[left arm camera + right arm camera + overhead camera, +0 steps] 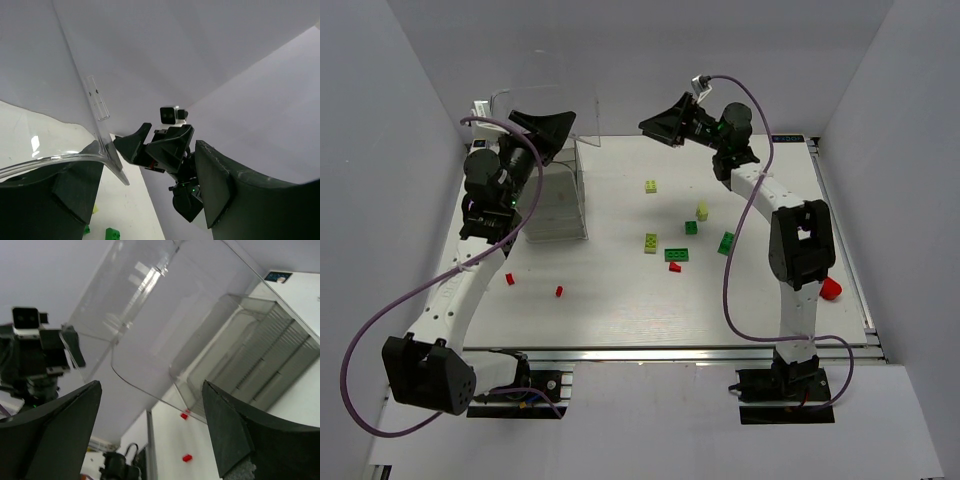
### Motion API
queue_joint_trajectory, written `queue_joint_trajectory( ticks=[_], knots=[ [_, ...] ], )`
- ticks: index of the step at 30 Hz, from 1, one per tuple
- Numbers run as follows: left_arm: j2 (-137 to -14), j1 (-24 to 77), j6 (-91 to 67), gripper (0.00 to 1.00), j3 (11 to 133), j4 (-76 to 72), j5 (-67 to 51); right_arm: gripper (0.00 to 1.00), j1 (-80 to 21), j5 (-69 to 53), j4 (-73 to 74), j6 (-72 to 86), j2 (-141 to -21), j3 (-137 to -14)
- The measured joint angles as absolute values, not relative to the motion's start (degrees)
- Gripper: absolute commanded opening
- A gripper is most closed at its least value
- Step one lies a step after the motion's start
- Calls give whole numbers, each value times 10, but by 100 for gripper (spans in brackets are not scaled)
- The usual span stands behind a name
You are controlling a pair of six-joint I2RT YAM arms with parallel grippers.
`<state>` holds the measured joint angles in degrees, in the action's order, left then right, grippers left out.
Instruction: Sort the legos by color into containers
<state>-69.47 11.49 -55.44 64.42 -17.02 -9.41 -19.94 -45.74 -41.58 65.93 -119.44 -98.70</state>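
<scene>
The clear container (542, 180) stands at the back left of the table. My left gripper (548, 135) is open at the rim of its raised lid; in the left wrist view the rim (100, 147) crosses in front of the left finger (75, 192), and nothing is gripped. My right gripper (670, 124) is raised at the back centre, open and empty (150, 440), facing the container (210, 335). On the table lie yellow-green legos (650, 186) (702, 211) (650, 242), dark green ones (691, 227) (726, 242) (676, 254), and red ones (675, 267) (509, 279) (559, 291).
A larger red object (831, 289) lies beside the right arm near the table's right edge. White walls close in the back and both sides. The two grippers face each other across the back of the table.
</scene>
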Motion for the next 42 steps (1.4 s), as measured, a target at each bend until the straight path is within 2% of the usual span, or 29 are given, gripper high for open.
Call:
queue_joint_trajectory(
  ticks=[10, 17, 19, 33, 36, 42],
  knots=[
    [-683, 115, -582, 78, 615, -201, -60, 72, -180, -510, -330, 512, -1148, -928],
    [-683, 115, -607, 64, 612, -208, -36, 70, -182, -518, -272, 420, -1104, -909],
    [-683, 113, -612, 57, 612, -209, -31, 70, -181, -518, -263, 406, -1095, -898],
    [-683, 105, -641, 31, 612, -205, -12, 67, -177, -518, -236, 378, -1092, -878],
    [-683, 105, -650, 23, 612, -205, -7, 65, -176, -518, -227, 367, -1092, -878],
    [-681, 105, -674, 20, 611, -209, 9, 61, -176, -517, -188, 334, -1092, -878]
  ],
)
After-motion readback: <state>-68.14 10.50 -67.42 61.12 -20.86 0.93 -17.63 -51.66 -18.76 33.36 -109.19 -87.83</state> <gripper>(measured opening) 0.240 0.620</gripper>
